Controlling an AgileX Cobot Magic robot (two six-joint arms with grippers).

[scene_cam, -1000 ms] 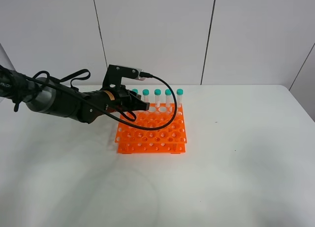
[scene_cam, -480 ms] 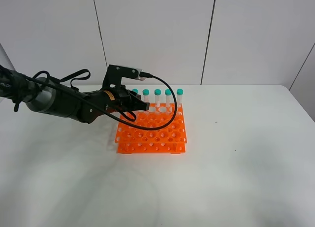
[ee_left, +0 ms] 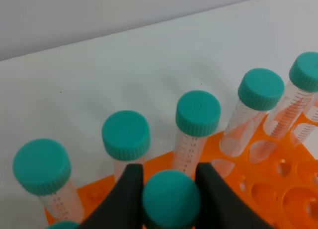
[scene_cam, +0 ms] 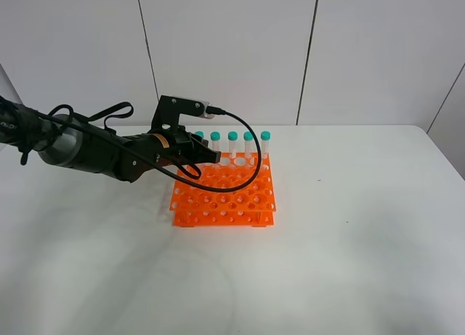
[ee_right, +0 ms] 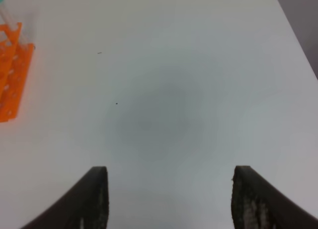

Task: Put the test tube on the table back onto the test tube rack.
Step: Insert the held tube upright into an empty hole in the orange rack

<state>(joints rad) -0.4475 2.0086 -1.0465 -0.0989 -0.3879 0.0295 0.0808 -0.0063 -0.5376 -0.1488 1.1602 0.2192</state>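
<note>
The test tube's teal-green cap (ee_left: 171, 201) sits squeezed between the two black fingers of my left gripper (ee_left: 171, 175), which is shut on it. In the exterior high view that gripper (scene_cam: 205, 155) hovers over the back left corner of the orange test tube rack (scene_cam: 232, 197), and the arm hides the held tube. Several teal-capped tubes (scene_cam: 232, 137) stand upright in the rack's back row, and the left wrist view shows them close behind the held one (ee_left: 198, 114). My right gripper (ee_right: 171, 199) is open over bare white table (ee_right: 164, 105), holding nothing.
The rack's front rows of holes (scene_cam: 221, 204) are unfilled. A black cable (scene_cam: 247, 142) loops from the left wrist across the back row of tubes. White table (scene_cam: 349, 240) spreads wide to the right and front. A panelled wall stands behind.
</note>
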